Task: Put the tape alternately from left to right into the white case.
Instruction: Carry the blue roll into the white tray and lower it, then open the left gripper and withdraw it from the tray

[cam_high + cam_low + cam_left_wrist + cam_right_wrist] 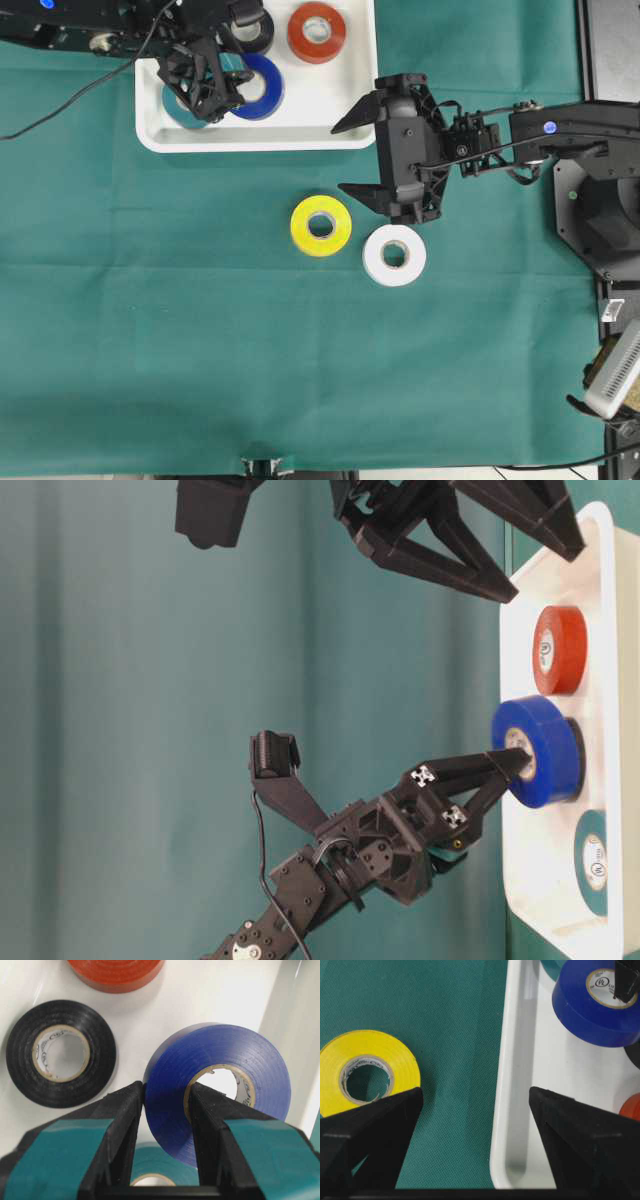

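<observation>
I had the left tool point(165, 1125) clenched on the blue roll point(220, 1085), one finger through its core, hanging over the white case point(330, 110) between the teal roll point(592, 862), black roll point(60, 1054) and red-orange roll point(316, 32). My right tool point(355, 155) waited released. The next move, I judged, was lowering and letting go; yellow roll point(320, 226) and white roll point(394, 255) lay on the surface point(150, 330).

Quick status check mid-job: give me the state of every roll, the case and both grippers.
blue roll: pinched through its wall by left gripper, over the case
teal roll: in case
black roll: in case
red-orange roll: in case
yellow roll: on cloth
white roll: on cloth
white case: holds three rolls
right gripper: open, empty
</observation>
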